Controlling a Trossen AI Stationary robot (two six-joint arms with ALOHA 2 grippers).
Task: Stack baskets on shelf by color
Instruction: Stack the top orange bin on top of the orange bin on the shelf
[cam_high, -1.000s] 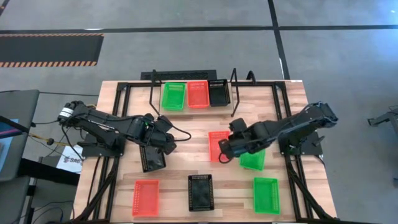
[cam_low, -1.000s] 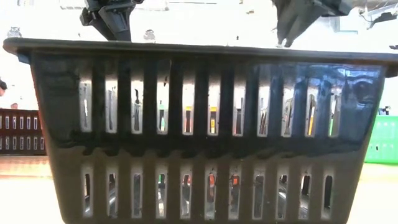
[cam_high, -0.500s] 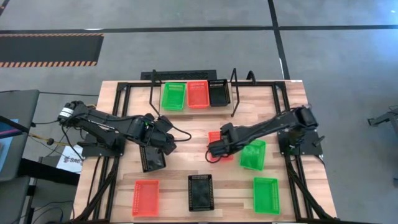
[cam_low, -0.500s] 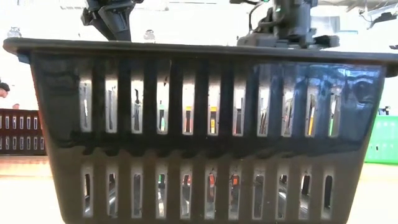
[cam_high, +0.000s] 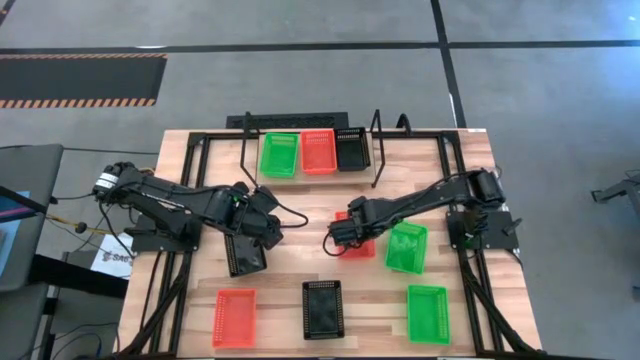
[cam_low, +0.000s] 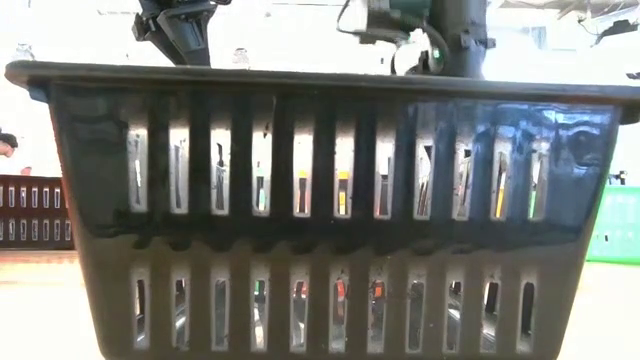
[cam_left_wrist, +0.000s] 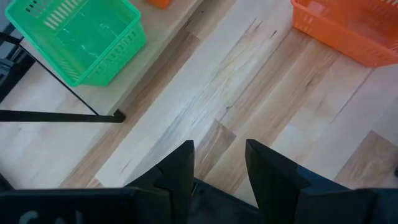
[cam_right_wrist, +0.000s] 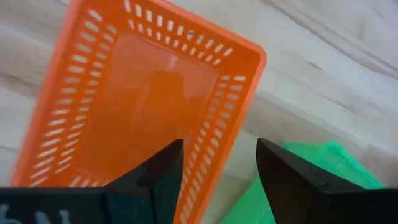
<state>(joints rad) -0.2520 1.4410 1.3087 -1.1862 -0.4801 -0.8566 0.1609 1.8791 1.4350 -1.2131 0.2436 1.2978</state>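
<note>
Blocking low view: black basket

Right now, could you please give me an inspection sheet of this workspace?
Surface: wooden table, bare between items.
Job's things: green, red and black baskets sit side by side on the shelf; six baskets lie loose on the table, including a red basket and a tilted green basket.
Clutter: nothing seen.
Grippers: left gripper open by a black basket; right gripper open over the red basket.
Cables: bundle at the left arm's base.
Surroundings: grey floor, striped tape.
</note>
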